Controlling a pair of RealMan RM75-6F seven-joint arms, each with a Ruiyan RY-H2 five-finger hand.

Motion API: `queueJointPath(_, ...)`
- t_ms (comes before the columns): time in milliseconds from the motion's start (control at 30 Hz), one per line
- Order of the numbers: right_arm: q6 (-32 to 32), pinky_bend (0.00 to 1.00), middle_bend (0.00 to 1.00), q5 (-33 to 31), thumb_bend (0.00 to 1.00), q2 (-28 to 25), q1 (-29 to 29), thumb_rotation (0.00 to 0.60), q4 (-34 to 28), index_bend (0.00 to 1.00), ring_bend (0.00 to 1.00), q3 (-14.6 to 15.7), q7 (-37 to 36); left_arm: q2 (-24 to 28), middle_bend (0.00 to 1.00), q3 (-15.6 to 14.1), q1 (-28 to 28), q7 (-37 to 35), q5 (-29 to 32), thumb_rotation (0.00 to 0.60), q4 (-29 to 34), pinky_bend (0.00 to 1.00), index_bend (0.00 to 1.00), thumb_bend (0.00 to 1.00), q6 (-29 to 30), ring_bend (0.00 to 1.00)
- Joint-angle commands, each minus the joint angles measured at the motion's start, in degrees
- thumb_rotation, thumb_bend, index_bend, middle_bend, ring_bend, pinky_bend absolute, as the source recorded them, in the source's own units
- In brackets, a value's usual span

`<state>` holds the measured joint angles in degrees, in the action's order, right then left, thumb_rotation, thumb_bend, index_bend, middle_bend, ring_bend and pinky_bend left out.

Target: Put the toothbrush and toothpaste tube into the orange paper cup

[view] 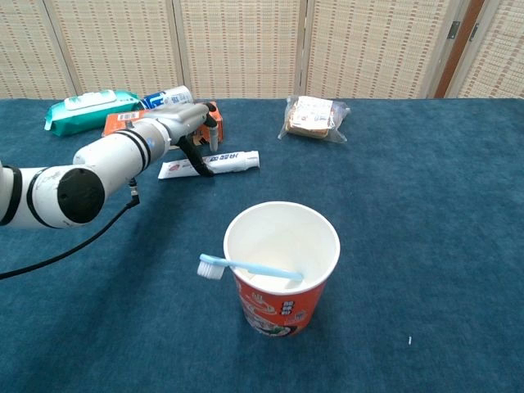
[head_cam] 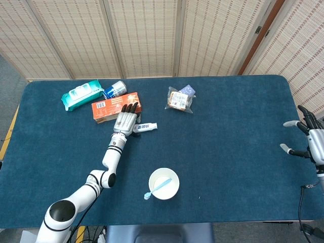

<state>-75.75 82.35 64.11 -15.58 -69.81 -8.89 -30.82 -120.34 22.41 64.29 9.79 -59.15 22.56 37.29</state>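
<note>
The orange paper cup [head_cam: 164, 183] [view: 282, 274] stands near the table's front edge. A light blue toothbrush [head_cam: 155, 190] [view: 246, 268] leans inside it, with its brush head sticking out over the left of the rim. The white toothpaste tube [head_cam: 146, 127] [view: 221, 162] lies flat on the blue cloth, further back and to the left. My left hand [head_cam: 125, 121] [view: 193, 133] is over the tube's left end with fingers spread, and its dark thumb comes down onto the tube. The tube still lies on the table. My right hand [head_cam: 308, 141] hangs with fingers apart, holding nothing, at the table's right edge, seen only in the head view.
Behind the left hand lie an orange box [head_cam: 109, 107] [view: 123, 122], a green pack of wipes [head_cam: 81, 94] [view: 88, 106] and a blue and white can [head_cam: 115, 89] [view: 168, 97]. A clear snack bag [head_cam: 180, 100] [view: 313, 116] sits at the back centre.
</note>
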Motion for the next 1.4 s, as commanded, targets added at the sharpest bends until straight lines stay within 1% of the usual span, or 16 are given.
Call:
queueJointPath(33,0.1,0.20,0.01,0.0,0.09,0.1,0.0,0.600,0.1,0.38,0.00,0.0,-0.1,-0.4,0.00,0.1,0.5,0.3,0.1,0.600,-1.0,0.00,0.43,0.00,-0.9,0.00)
queueJointPath(267,0.3,0.20,0.01,0.1,0.09,0.3,-0.2,0.600,0.5,0.38,0.00,0.0,-0.5,-0.8,0.00,0.6,1.3,1.7,0.7,0.600,-2.2,0.00,0.45,0.00,-2.6,0.00)
queueJointPath(500,0.5,0.20,0.01,0.1,0.09,0.4,-0.2,0.600,0.9,0.38,0.00,-0.1,-0.9,-0.6,0.00,1.1,1.5,1.7,1.2,0.600,-2.1,0.00,0.47,0.01,-3.8,0.00)
queueJointPath(767,0.7,0.20,0.01,0.0,0.09,0.8,-0.1,0.600,1.3,0.38,0.00,0.1,-1.3,-0.7,0.00,1.3,1.5,2.3,1.6,0.600,-2.5,0.00,0.49,0.20,-4.6,0.00)
queueJointPath(867,0.6,0.20,0.01,0.0,0.09,1.0,-0.1,0.600,1.5,0.38,0.00,0.1,-1.4,-0.7,0.00,1.4,1.5,2.3,1.7,0.600,-2.5,0.00,0.50,0.24,-4.6,0.00)
queueJointPath(1033,0.5,0.20,0.01,0.0,0.09,1.0,-0.1,0.600,1.5,0.38,0.00,0.0,-1.4,-0.4,0.00,1.3,1.0,2.3,1.4,0.600,-1.8,0.00,0.53,0.27,-3.9,0.00)
queueJointPath(1167,0.4,0.20,0.01,0.2,0.09,0.9,-0.1,0.600,1.3,0.38,0.00,0.0,-1.3,0.3,0.00,0.9,0.2,1.9,0.7,0.600,0.2,0.00,0.55,0.27,-2.0,0.00)
queueJointPath(1233,0.3,0.20,0.01,0.2,0.09,0.9,-0.1,0.600,1.1,0.38,0.00,0.0,-1.2,1.1,0.00,0.5,-0.5,1.6,0.0,0.600,2.1,0.00,0.55,0.27,-0.4,0.00)
queueJointPath(1400,0.0,0.20,0.01,0.4,0.09,0.7,-0.1,0.600,0.5,0.38,0.00,0.0,-0.8,4.2,0.00,-0.6,-3.1,1.9,-1.4,0.600,9.3,0.00,0.56,0.27,3.9,0.00)
